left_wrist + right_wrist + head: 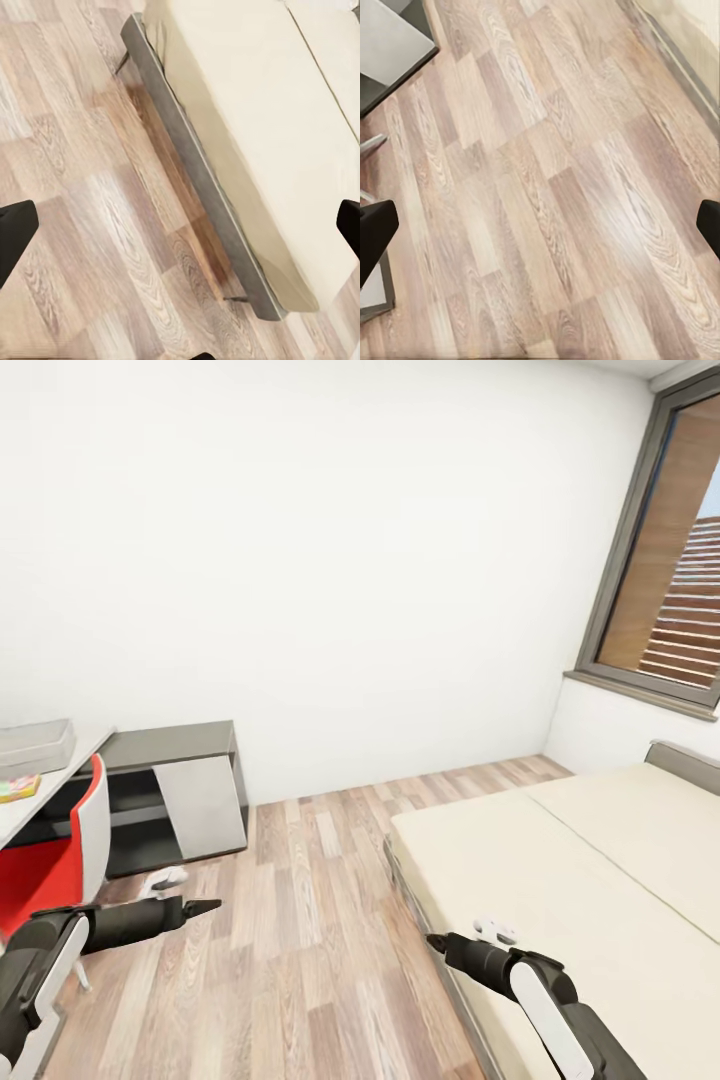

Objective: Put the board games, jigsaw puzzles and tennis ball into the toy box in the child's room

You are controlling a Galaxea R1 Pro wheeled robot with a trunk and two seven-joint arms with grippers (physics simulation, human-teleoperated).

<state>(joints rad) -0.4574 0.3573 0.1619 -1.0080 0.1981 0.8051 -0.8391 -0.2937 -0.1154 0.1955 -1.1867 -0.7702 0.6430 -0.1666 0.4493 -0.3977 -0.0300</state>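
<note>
Head view: toy box (35, 745) on table (60, 780), bed (590, 880) opposite

Tabletop (40, 785) at far left, toy box (35, 743) on it, flat toy (18, 788) just before box. Chair (60, 855) before tabletop. Low cabinet (175, 790) against back wall. Floor (300, 920) in middle. Bed (580, 880) right, under window (665, 580).

Both arms are dark grey cylinders with white shell panels near the forearm. The left arm (110, 925) tapers to slim black fingers (200, 907); the right arm (530, 980) ends in a pointed black tip at ten o'clock.
</note>
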